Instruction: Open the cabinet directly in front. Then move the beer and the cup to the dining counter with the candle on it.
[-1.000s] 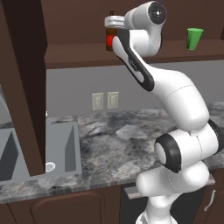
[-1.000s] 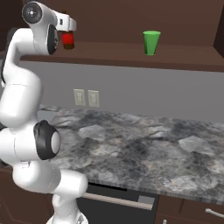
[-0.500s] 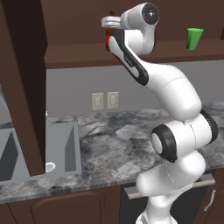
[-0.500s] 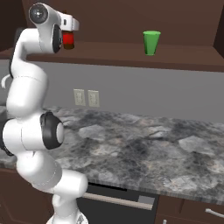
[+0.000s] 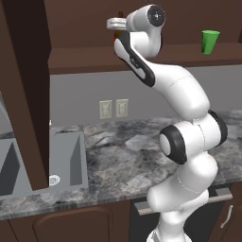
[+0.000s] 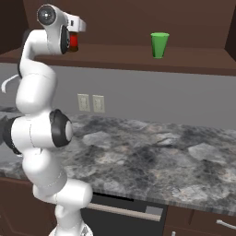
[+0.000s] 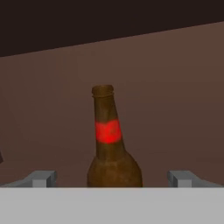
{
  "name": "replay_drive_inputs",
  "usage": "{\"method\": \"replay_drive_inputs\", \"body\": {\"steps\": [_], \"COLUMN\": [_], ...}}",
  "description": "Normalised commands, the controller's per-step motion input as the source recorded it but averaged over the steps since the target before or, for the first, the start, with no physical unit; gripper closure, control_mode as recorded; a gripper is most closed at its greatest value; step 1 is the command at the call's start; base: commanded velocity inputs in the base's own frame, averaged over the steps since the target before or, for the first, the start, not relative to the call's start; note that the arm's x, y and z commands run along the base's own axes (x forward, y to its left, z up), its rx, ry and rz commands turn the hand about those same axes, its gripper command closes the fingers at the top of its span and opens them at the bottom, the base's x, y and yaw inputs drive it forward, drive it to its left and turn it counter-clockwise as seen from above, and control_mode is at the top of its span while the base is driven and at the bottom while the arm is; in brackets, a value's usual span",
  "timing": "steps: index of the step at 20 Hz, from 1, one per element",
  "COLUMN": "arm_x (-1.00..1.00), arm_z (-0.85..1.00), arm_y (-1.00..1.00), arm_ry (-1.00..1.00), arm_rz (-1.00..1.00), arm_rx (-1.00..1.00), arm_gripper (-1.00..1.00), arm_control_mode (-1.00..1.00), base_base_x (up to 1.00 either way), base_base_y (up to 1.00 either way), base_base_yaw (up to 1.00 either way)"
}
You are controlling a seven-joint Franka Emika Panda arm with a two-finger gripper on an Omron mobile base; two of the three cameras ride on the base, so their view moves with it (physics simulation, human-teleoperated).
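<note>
Arm reaches up to shelf, gripper [image 7: 113, 177] spread wide w/ beer [image 7: 113, 144] between fingers.

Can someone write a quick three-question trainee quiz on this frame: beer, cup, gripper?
1. True or false: the gripper is shut on the beer.
2. What color is the cup on the shelf?
3. The cabinet door is: A) open B) closed.

Key:
1. False; the fingers stand wide either side of the bottle, apart from it.
2. Green.
3. A.
</note>
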Motion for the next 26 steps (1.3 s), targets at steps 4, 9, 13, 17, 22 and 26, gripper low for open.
{"method": "replay_drive_inputs", "body": {"steps": [4, 9, 13, 17, 22, 26], "arm_x": [0.34, 0.33, 0.33, 0.32, 0.30, 0.23], "arm_z": [0.00, 0.00, 0.00, 0.00, 0.00, 0.00], "arm_y": [0.04, 0.04, 0.06, 0.08, 0.06, 0.02], "arm_ry": [0.00, 0.00, 0.00, 0.00, 0.00, 0.00], "arm_rz": [0.00, 0.00, 0.00, 0.00, 0.00, 0.00], "arm_rx": [0.00, 0.00, 0.00, 0.00, 0.00, 0.00], "arm_gripper": [-1.00, -1.00, -1.00, -1.00, -1.00, 1.00], "arm_control_mode": [-1.00, -1.00, -1.00, -1.00, -1.00, -1.00], "base_base_x": [0.00, 0.00, 0.00, 0.00, 0.00, 0.00], "base_base_y": [0.00, 0.00, 0.00, 0.00, 0.00, 0.00], "base_base_yaw": [0.00, 0.00, 0.00, 0.00, 0.00, 0.00]}}
